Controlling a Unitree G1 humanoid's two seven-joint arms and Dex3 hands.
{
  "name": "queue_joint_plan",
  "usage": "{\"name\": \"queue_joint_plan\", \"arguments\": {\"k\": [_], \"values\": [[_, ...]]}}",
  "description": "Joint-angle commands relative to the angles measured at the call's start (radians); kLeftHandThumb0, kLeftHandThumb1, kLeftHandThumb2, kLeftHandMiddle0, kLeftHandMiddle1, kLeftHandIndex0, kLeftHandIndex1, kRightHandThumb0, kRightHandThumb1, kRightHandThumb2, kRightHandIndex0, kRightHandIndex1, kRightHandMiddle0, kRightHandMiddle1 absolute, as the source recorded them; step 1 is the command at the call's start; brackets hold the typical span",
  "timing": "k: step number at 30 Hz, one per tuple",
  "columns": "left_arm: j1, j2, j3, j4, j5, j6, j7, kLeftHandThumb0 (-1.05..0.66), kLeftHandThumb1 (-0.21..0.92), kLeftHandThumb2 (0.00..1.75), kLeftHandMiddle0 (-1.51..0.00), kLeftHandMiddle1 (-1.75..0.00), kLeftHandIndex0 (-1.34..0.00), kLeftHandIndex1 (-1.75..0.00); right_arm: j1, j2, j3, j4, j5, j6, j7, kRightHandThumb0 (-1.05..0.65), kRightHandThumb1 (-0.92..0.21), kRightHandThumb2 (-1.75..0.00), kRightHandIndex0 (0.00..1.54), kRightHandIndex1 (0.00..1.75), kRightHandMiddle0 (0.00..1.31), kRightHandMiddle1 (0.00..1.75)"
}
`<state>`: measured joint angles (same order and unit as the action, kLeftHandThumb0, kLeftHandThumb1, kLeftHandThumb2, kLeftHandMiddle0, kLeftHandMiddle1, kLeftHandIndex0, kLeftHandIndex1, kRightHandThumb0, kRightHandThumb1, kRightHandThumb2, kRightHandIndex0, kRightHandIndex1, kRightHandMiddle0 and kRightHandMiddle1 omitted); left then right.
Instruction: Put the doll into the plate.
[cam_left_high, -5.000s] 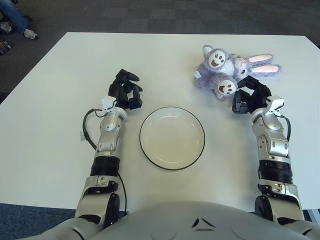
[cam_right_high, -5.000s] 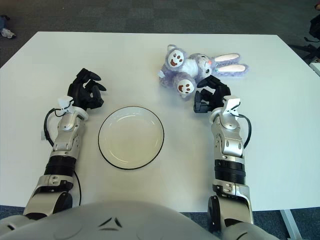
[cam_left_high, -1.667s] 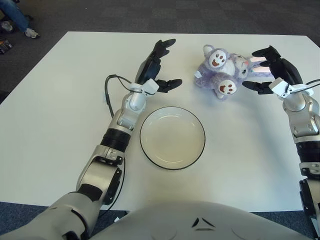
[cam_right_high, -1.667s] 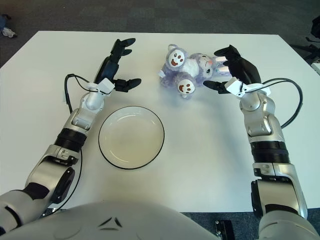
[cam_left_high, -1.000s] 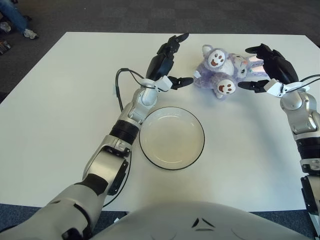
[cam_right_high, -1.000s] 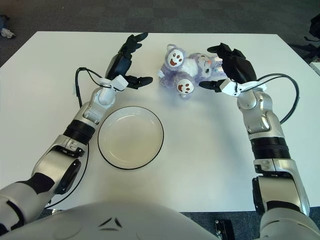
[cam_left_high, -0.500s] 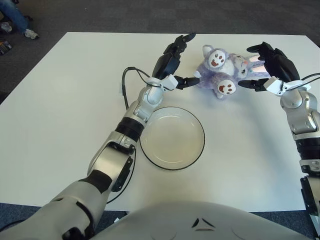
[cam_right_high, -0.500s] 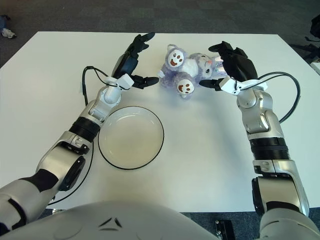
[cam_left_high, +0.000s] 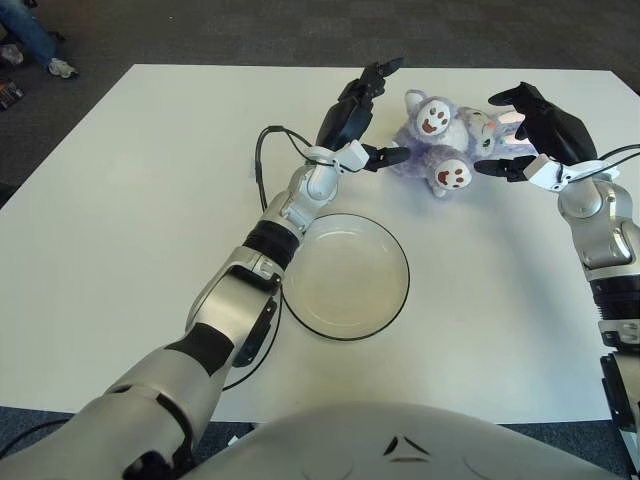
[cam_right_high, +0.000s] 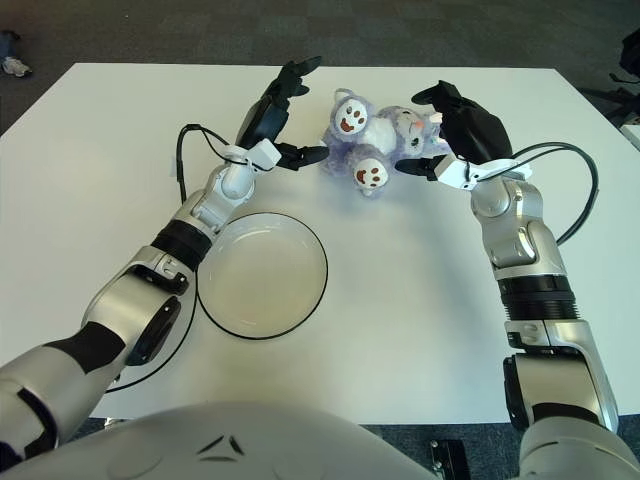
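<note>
The doll (cam_left_high: 440, 143) is a purple plush rabbit with white smiling paws, lying on the white table at the back right. A white plate (cam_left_high: 344, 276) with a dark rim sits nearer me, bare inside. My left hand (cam_left_high: 365, 120) is stretched across to the doll's left side, fingers spread, its thumb tip against the plush. On the other side of the doll my right hand (cam_left_high: 525, 135) hovers over the rabbit's ears, fingers spread and holding nothing.
The white table (cam_left_high: 120, 200) runs wide to the left of the plate and in front of it. Dark carpet lies beyond the far edge. A cable (cam_left_high: 262, 165) loops off my left wrist.
My left hand has reached further right until it meets the doll's left side. My right hand has edged slightly left over the ears. Doll and plate have not moved.
</note>
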<state>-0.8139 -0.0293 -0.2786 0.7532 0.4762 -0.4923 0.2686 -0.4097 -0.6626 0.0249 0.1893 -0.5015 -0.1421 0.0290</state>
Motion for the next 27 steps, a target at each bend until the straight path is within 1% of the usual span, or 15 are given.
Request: {"name": "queue_joint_plan", "arguments": {"k": [1,5,12,14,18,20,23,27], "values": [[-0.039,-0.007,-0.007,0.031,-0.01,-0.009,-0.012,-0.84,0.51,0.68,-0.09,-1.2,0.0,-0.79,0.004,-0.011,0.0,0.003,-0.023,0.0,-0.013,-0.91,-0.63,-0.42,0.48,1.75,0.0,0.97],[-0.059,-0.011,-0.013,0.055,-0.009,0.001,-0.032,-0.84,0.52,0.66,-0.08,-1.28,0.0,-0.79,0.006,-0.011,-0.001,-0.001,-0.032,0.0,-0.02,-0.92,-0.62,-0.43,0.5,1.75,0.0,0.95],[-0.102,-0.016,-0.03,0.119,0.006,-0.016,-0.029,-0.81,0.48,0.68,-0.04,-1.31,0.0,-0.79,0.011,-0.002,-0.014,0.0,0.004,-0.032,-0.013,-0.92,-0.62,-0.43,0.57,1.75,0.0,0.93],[-0.107,-0.015,-0.034,0.127,0.008,-0.022,-0.026,-0.79,0.47,0.7,-0.02,-1.28,0.0,-0.79,0.012,-0.002,-0.015,-0.001,0.008,-0.033,-0.01,-0.93,-0.62,-0.44,0.59,1.75,0.0,0.93],[-0.128,-0.02,-0.049,0.161,0.023,-0.033,-0.003,-0.76,0.43,0.74,-0.02,-1.17,0.0,-0.77,0.014,-0.007,-0.012,0.001,0.005,-0.029,-0.008,-0.95,-0.64,-0.43,0.56,1.75,0.0,0.92],[-0.139,-0.024,-0.059,0.181,0.034,-0.039,0.016,-0.74,0.42,0.76,-0.02,-1.15,0.0,-0.77,0.016,-0.005,-0.011,-0.003,0.006,-0.022,-0.005,-0.95,-0.64,-0.43,0.54,1.75,0.0,0.92],[-0.158,-0.029,-0.073,0.21,0.048,-0.044,0.037,-0.72,0.4,0.79,-0.03,-1.15,0.0,-0.79,0.018,-0.004,-0.012,-0.008,0.01,-0.009,0.008,-0.94,-0.63,-0.42,0.55,1.75,0.0,0.91],[-0.173,-0.029,-0.087,0.233,0.065,-0.051,0.057,-0.71,0.4,0.81,-0.03,-1.19,0.0,-0.85,0.016,-0.008,-0.009,-0.02,0.002,0.019,0.026,-0.93,-0.62,-0.43,0.53,1.75,0.0,0.88]]}}
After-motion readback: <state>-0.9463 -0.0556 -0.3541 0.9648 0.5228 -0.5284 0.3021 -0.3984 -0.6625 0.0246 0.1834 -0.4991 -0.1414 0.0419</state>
